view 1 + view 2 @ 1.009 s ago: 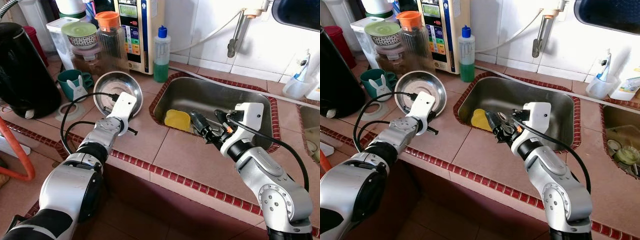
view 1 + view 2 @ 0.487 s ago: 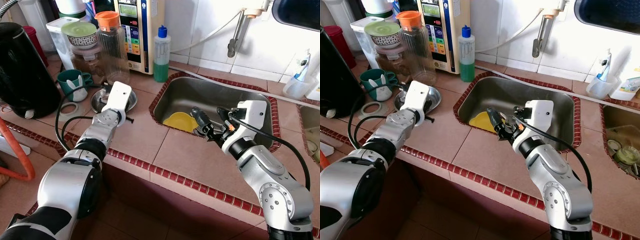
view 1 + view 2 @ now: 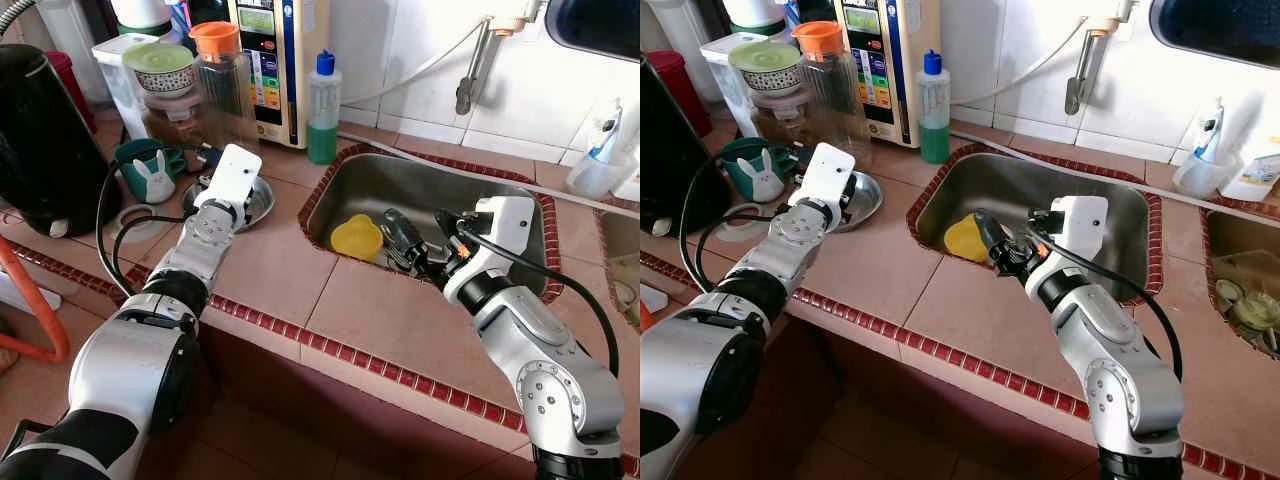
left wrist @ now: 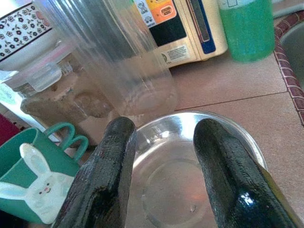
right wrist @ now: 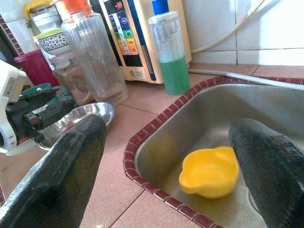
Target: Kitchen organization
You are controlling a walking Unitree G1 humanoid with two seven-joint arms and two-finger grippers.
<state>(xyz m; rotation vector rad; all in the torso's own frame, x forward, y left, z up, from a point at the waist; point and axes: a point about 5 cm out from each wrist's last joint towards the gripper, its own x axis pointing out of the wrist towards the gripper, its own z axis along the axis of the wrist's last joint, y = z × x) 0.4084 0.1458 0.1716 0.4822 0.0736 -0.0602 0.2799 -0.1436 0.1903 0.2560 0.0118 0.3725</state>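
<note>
A steel bowl [image 3: 252, 200] lies flat on the tiled counter, in front of a clear jar with an orange lid [image 3: 225, 85]. My left gripper [image 4: 164, 126] hovers over the bowl's near side, open, with nothing between its fingers [image 4: 111, 185]. A yellow bowl [image 3: 357, 237] rests on the floor of the sink [image 3: 460, 190], at its left end. My right gripper [image 3: 398, 240] hangs over the sink's near edge just right of the yellow bowl, open wide and holding nothing. In the right wrist view the yellow bowl [image 5: 209, 172] lies beyond the gripper, apart from both fingers.
A green rabbit cup [image 3: 150, 172] and a black kettle [image 3: 45, 130] stand left of the steel bowl. A green soap bottle [image 3: 322, 110], a beige appliance [image 3: 275, 60] and stacked containers [image 3: 160, 70] line the back wall. A second sink [image 3: 1240, 270] lies at far right.
The steel bowl went from tilted up to lying flat on the counter. My left gripper moved back toward the jar. The yellow bowl shifted slightly; my right gripper barely moved.
</note>
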